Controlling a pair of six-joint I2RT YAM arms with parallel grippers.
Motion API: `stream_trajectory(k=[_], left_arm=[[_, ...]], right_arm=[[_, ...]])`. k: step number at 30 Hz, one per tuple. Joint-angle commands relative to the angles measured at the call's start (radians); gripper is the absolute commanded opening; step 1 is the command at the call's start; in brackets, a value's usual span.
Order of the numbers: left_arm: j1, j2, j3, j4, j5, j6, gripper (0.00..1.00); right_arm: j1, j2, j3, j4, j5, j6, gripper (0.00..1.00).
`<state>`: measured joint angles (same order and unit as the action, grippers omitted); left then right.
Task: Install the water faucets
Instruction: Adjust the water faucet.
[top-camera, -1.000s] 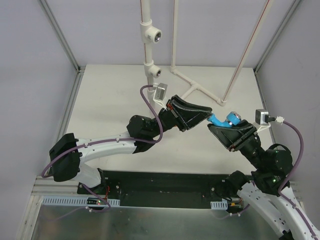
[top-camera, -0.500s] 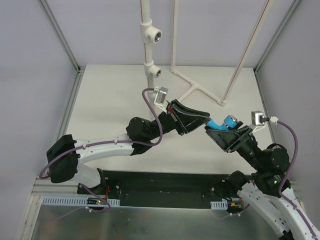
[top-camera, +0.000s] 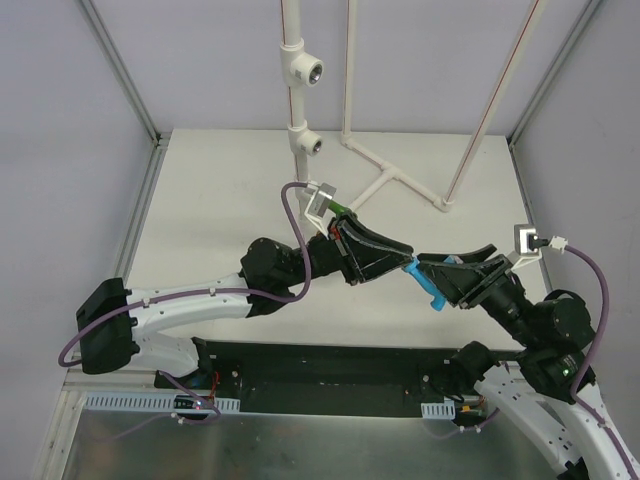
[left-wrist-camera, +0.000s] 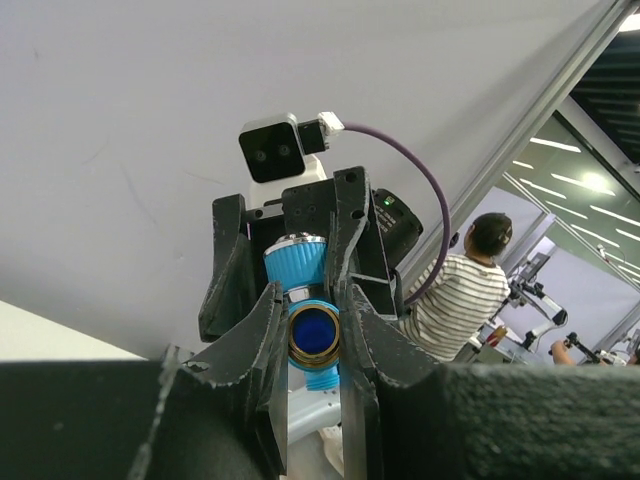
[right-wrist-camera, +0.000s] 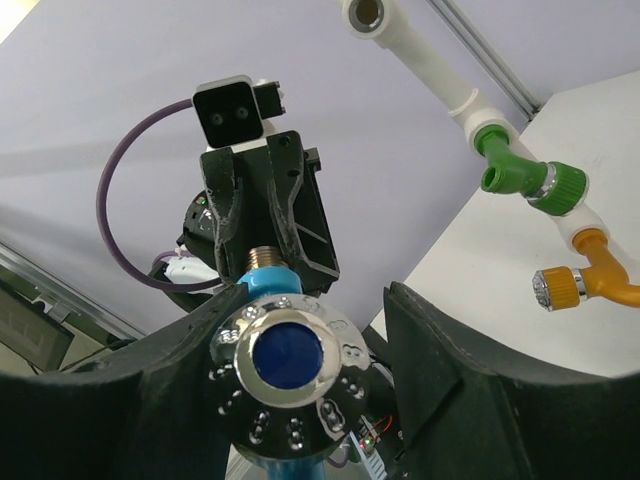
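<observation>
The light blue faucet (top-camera: 428, 285) hangs in the air between both grippers. My left gripper (top-camera: 405, 260) is shut on its brass-ringed end (left-wrist-camera: 314, 335). My right gripper (top-camera: 438, 275) stands open around the faucet's chrome knob (right-wrist-camera: 286, 362), with a clear gap on one side. In the right wrist view the left fingers (right-wrist-camera: 285, 215) clamp the brass threaded end. The green faucet (right-wrist-camera: 512, 170) and the orange faucet (right-wrist-camera: 592, 285) sit on the white pipe (right-wrist-camera: 455, 90). A bit of green (top-camera: 340, 208) shows behind the left wrist in the top view.
A white pipe riser with two tee fittings (top-camera: 307, 72) (top-camera: 305, 142) stands at the back. White floor pipework (top-camera: 400, 180) lies at the back middle. A thin slanted rod (top-camera: 480, 130) rises at the back right. Metal frame rails (top-camera: 140, 215) edge the table.
The right gripper has opened off the blue faucet, and the left gripper now grips it. Both grippers and the faucet have shifted toward the near edge, and the faucet has tipped downward.
</observation>
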<state>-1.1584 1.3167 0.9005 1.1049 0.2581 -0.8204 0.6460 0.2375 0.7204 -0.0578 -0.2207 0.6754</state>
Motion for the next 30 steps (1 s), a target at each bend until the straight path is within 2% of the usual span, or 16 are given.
stream_trajectory(k=[1, 16, 22, 30], left_arm=[[-0.003, -0.056, -0.005, 0.036, 0.020, 0.009, 0.00], [-0.001, -0.039, -0.015, 0.078, -0.006, 0.013, 0.00], [0.014, -0.036, 0.005, 0.088, -0.003, 0.015, 0.00], [0.028, -0.013, 0.051, 0.113, 0.007, 0.021, 0.00]], right_arm=[[0.001, -0.010, 0.028, -0.016, 0.001, -0.027, 0.61], [0.003, 0.005, 0.002, 0.114, -0.094, 0.020, 0.60], [0.003, 0.026, 0.008, 0.113, -0.160, 0.023, 0.60], [0.001, 0.026, -0.029, 0.157, -0.144, 0.055, 0.61]])
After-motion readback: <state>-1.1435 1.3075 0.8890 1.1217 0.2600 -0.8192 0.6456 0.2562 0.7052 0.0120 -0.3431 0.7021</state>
